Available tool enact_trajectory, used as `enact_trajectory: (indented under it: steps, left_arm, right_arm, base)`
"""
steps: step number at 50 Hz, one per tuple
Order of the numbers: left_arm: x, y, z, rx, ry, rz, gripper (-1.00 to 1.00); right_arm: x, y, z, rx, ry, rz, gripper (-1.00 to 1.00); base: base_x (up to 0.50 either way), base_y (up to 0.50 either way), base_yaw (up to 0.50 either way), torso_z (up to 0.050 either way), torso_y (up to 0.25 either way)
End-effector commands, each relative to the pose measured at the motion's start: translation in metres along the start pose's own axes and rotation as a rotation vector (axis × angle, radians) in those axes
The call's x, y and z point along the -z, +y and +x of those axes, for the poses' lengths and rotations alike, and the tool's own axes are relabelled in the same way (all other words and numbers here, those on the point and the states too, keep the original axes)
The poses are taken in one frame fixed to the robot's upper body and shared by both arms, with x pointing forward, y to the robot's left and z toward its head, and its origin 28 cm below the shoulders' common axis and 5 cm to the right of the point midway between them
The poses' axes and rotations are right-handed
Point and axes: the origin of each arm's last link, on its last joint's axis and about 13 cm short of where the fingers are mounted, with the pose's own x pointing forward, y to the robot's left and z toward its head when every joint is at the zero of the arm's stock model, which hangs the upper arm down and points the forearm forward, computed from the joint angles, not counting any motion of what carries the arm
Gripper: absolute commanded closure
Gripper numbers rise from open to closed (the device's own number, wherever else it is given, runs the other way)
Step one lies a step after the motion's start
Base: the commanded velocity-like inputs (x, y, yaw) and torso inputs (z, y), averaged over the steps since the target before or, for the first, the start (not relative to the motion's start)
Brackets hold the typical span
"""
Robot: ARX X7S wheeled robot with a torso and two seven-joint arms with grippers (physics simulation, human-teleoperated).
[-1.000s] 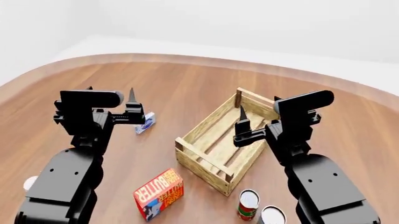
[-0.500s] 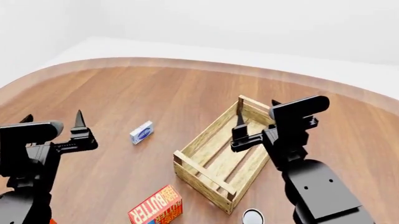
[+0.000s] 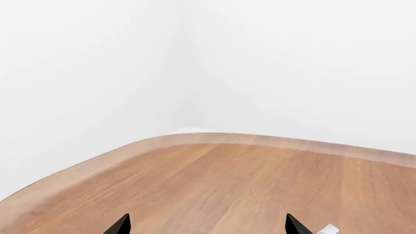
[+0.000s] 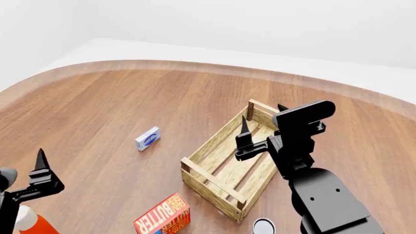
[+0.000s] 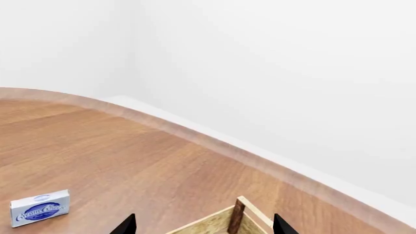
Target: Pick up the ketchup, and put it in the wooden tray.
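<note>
**Left arm lines up on the ketchup**

Left gripper (image 4: 40,175) hangs at 8 o'clock, jaws spread, empty, just above the ketchup (image 4: 34,225), apparently poised to drop. Right gripper (image 4: 260,139), jaws spread, hovers over the wooden tray (image 4: 215,180), mid-counter (image 4: 162,102), out of the way.

Wooden tray (image 5: 238,220) corner post, small white-blue box (image 5: 40,208), spread jaws

Bright, even, diffuse light; source not discernible. Soft faint shadows on bench (image 4: 162,97). Renders sharp, no glare or blur.
</note>
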Motion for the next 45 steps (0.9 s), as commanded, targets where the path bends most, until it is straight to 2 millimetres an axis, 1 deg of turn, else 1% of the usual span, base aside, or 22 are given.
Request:
enact_trajectory:
  steps: [1,21,37,45]
  left_arm:
    - [0.014,0.009,-0.015,-0.018,0.039,-0.005,-1.0]
    - [0.039,0.013,-0.031,-0.006,0.116,-0.024,-1.0]
    - [0.054,0.016,-0.035,-0.03,0.153,-0.016,-1.0]
    - [0.058,0.019,-0.035,-0.042,0.156,-0.008,-1.0]
  right_arm:
    - [0.0,0.001,-0.001,0.007,0.0,-0.006,-1.0]
    - [-0.004,0.006,0.0,0.001,0.007,-0.031,-1.0]
    - [-0.005,0.008,0.0,-0.004,0.011,-0.037,-1.0]
    - [-0.006,0.008,0.0,-0.007,0.012,-0.039,-1.0]
  base:
    - [0.0,0.0,0.0,0.0,0.0]
    - [0.0,0.0,0.0,0.0,0.0]
    - [0.0,0.0,0.0,0.0,0.0]
    - [0.0,0.0,0.0,0.0,0.0]
